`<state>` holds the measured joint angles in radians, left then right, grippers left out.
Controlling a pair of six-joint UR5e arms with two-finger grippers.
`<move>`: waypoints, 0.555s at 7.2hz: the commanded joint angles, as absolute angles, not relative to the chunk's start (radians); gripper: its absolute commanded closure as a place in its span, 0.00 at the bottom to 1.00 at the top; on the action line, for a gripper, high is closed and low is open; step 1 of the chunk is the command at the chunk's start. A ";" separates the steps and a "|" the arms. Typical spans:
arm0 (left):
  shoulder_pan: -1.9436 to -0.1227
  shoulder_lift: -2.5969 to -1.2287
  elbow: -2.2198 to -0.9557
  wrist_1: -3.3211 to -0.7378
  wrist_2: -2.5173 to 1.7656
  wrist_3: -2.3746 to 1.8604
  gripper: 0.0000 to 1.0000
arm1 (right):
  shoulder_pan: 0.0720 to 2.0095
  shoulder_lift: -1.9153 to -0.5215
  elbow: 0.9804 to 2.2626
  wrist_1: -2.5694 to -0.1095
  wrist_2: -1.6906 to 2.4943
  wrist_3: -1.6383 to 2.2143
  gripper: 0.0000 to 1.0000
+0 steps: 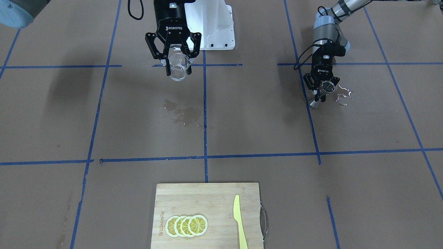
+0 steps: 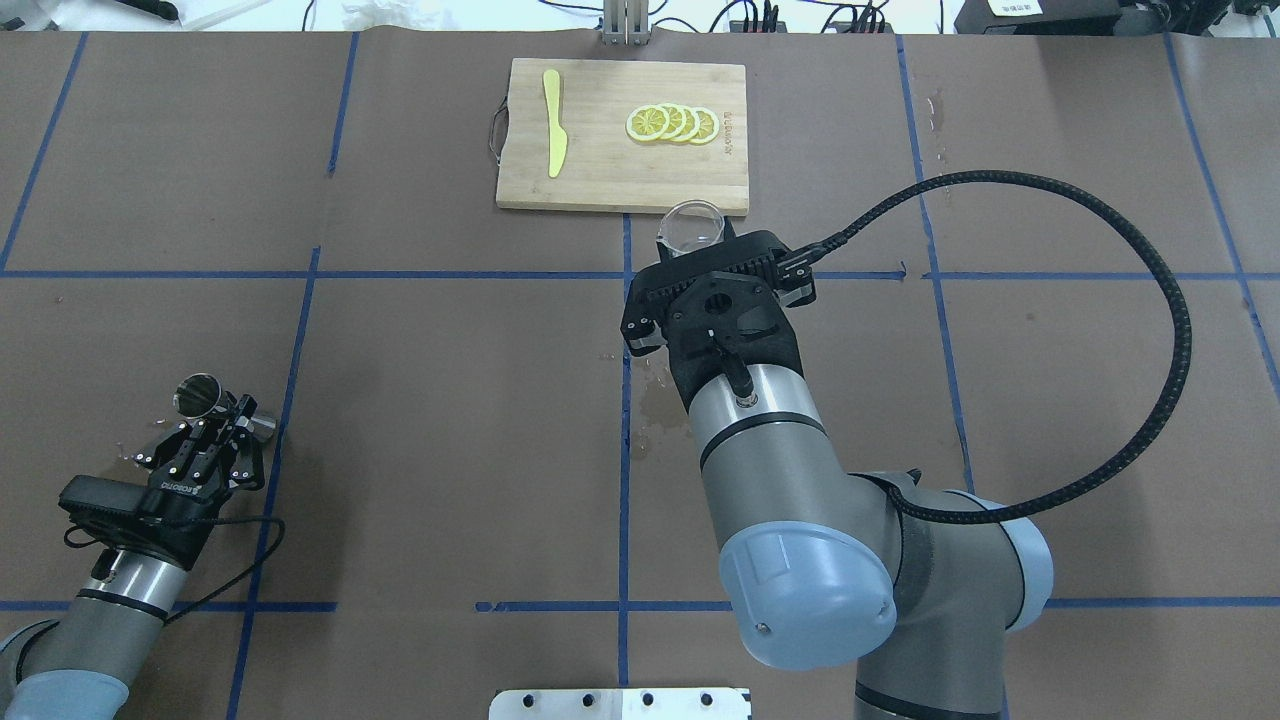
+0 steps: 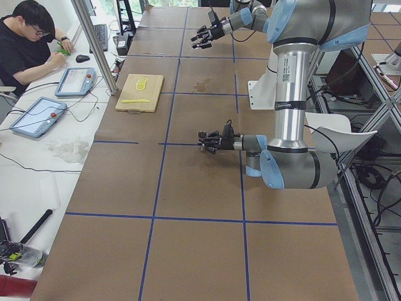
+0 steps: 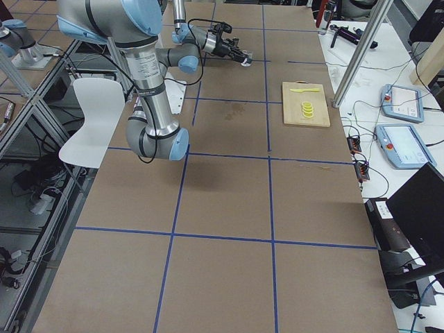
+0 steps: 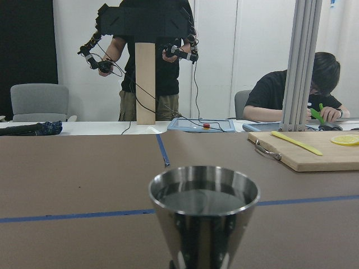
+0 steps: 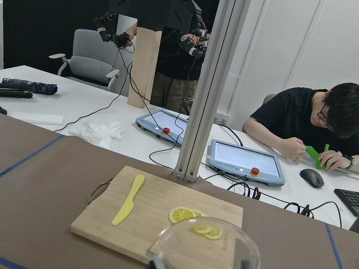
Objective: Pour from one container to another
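My right gripper (image 1: 179, 71) is shut on the clear glass beaker (image 1: 179, 67) and holds it upright, high above the table near the robot's base. In the overhead view the beaker (image 2: 690, 225) shows just ahead of the right gripper (image 2: 702, 258). Only its rim (image 6: 203, 246) shows in the right wrist view. My left gripper (image 1: 321, 93) is shut on the waist of the steel jigger (image 1: 325, 87), low over the table at the left side. The jigger (image 5: 203, 210) stands upright with a dark, level liquid surface inside. In the overhead view the jigger (image 2: 200, 394) pokes out of the left gripper (image 2: 225, 418).
A wet patch (image 1: 183, 114) marks the paper in the middle. A small puddle (image 1: 343, 95) lies beside the jigger. At the far edge a wooden cutting board (image 2: 600, 170) bears lemon slices (image 2: 672, 123) and a yellow knife (image 2: 555, 135). People are beyond the table.
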<state>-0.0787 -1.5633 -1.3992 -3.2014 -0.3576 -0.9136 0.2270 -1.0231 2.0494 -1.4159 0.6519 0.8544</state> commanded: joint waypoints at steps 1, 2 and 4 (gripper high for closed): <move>-0.078 -1.565 -1.397 -3.201 -0.359 -0.914 0.92 | 0.227 -1.023 2.049 -1.416 0.652 0.854 1.00; -0.078 -1.565 -1.396 -3.201 -0.360 -0.914 0.91 | 0.227 -1.023 2.049 -1.416 0.652 0.854 1.00; -0.077 -1.565 -1.396 -3.201 -0.360 -0.914 0.90 | 0.227 -1.023 2.049 -1.416 0.652 0.854 1.00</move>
<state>-0.0776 -1.5646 -1.3962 -3.2014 -0.3603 -0.9142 0.2270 -1.0231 2.0494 -1.4159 0.6520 0.8544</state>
